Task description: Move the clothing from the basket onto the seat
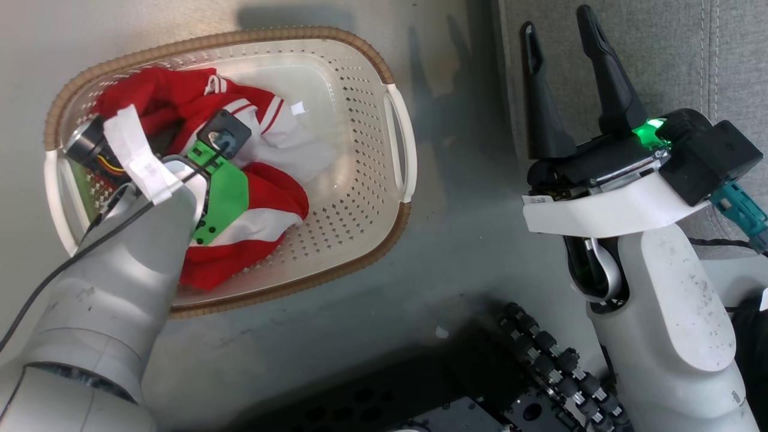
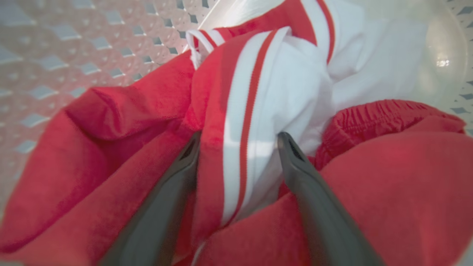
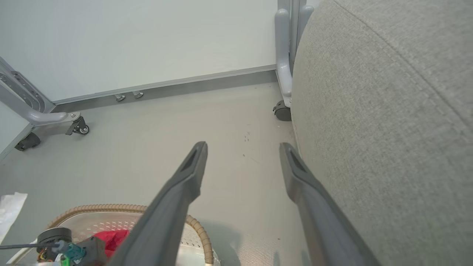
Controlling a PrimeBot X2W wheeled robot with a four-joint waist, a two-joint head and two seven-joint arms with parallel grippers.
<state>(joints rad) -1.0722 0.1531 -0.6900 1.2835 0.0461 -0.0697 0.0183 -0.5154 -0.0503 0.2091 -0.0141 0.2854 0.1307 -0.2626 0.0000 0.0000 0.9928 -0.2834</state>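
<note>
Left wrist view: left gripper, fingers apart, astride a raised fold of the jersey, not yet clamped; jersey: soft knit, red body, white sleeve, striped trim; smaller red piece: thin, crinkled along a gathered edge; both heaped toward the left end of the basket, cream perforated plastic, brown woven-look rim, standing on the floor; handling, by judgement: light, limp, apt to drape and drag its neighbour; best pinched at the bunched fold; right gripper: fingers apart, empty, beside the seat, grey coarse weave, stitched seam.
</note>
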